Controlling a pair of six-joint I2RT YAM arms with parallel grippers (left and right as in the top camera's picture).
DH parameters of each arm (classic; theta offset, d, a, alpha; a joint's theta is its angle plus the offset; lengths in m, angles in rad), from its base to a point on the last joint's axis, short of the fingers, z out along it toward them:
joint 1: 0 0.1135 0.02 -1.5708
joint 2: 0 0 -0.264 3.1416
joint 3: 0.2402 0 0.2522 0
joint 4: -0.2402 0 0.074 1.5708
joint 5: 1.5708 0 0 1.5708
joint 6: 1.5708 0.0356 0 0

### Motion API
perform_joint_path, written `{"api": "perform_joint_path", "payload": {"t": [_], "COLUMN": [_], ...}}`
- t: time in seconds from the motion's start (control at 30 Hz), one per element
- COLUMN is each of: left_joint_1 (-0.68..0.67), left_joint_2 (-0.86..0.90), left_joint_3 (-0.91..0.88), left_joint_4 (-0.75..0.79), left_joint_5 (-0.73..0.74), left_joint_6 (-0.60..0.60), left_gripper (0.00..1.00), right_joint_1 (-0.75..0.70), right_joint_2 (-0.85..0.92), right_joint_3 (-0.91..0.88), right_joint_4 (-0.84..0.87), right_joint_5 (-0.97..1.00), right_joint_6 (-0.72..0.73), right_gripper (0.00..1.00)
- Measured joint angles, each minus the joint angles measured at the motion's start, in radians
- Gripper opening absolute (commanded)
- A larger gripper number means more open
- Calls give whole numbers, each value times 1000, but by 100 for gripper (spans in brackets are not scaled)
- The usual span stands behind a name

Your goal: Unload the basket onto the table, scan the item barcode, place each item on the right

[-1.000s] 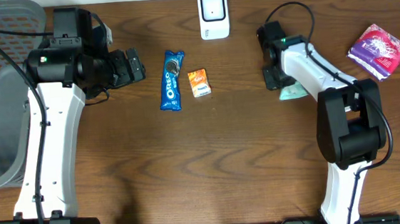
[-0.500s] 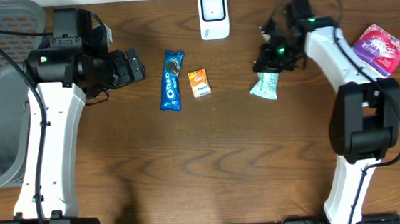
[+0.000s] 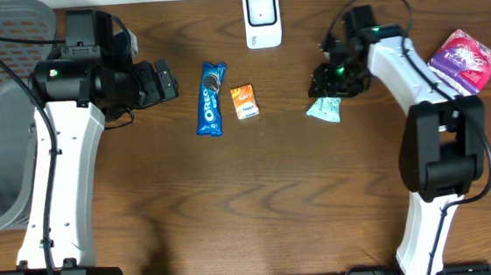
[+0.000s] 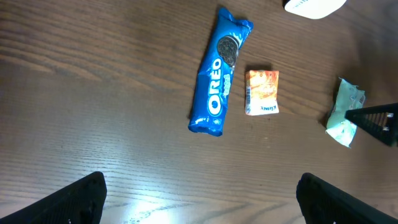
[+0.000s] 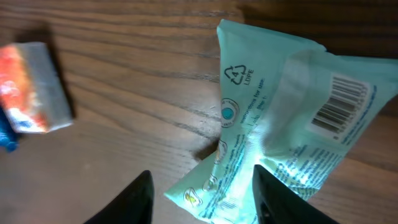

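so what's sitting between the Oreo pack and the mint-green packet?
Only the small orange packet, close beside the Oreo pack. From it to the mint-green packet the stretch is bare. Overhead and left wrist views both show it.

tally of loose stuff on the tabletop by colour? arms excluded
Blue: 1, the Oreo pack
Orange: 1, the small box
Mint green: 1, the mint green packet
Purple: 1, the purple packet
White: 1, the scanner
Grey: 1, the basket
Total: 6
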Motion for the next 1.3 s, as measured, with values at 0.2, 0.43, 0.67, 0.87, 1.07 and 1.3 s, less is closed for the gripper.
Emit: {"api": "perform_joint_path", "payload": {"t": [0.2, 0.43, 0.67, 0.87, 1.07, 1.3], "left_joint_1": [0, 0, 0, 0, 0, 0], "left_joint_2": [0, 0, 0, 0, 0, 0], "left_joint_3": [0, 0, 0, 0, 0, 0], "left_joint_4": [0, 0, 0, 0, 0, 0], "left_joint_5": [0, 0, 0, 0, 0, 0], "left_joint_6": [0, 0, 0, 0, 0, 0], "left_gripper": [98, 98, 98, 98, 98, 98], "right_joint_1": [108, 189, 195, 195, 194, 142], "right_joint_2": [0, 0, -10, -27, -36, -13], "right_joint_3": [4, -34, -174, -229, -219, -111], "right_joint_4": [-22, 39, 196, 269, 248, 147], "right_joint_5": [303, 569, 658, 690, 681, 447], "right_joint_6": [100, 237, 307, 321, 323, 292], "right_gripper": [70, 70, 64, 4, 1, 1]}}
